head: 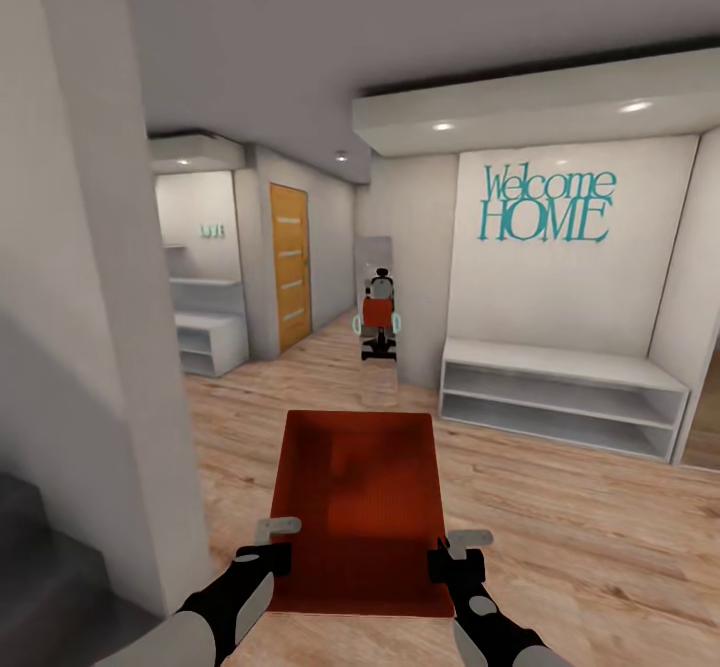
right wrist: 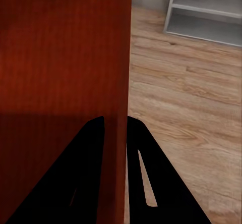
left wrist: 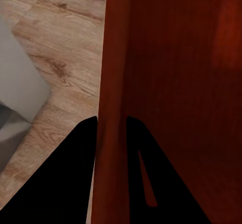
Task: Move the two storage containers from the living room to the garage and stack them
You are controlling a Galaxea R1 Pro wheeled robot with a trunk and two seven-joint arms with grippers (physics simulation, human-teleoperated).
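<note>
While the robot rolls through a hallway with light wood plank flooring (head: 560, 507), it carries one red-orange rectangular open-topped storage container (head: 362, 507) in front of its body, held level above the planks.

At far left, a plain white wall corner (head: 110, 327) stands close beside the robot. Next comes the left claw (head: 268, 545), closed on the container's left wall; the left wrist view shows one black finger (left wrist: 70, 183) outside the wall and the other inside. The container is empty: only its flat, ribbed bottom shows. On its other side the right claw (head: 458, 551) is clamped on the right wall in the same way, a finger (right wrist: 80, 183) on each face.

Further off, an orange wood-panelled door (head: 289, 265) stands left of centre, a tall mirror (head: 378, 322) reflects the robot, and at right a low white shelf unit (head: 560, 397) sits under teal "Welcome HOME" lettering (head: 546, 205).

This looks like the carrying stage, with the garage not yet reached. To do it well, both grips should stay even so the box does not tilt, and the base should steer wide of the near wall corner.
</note>
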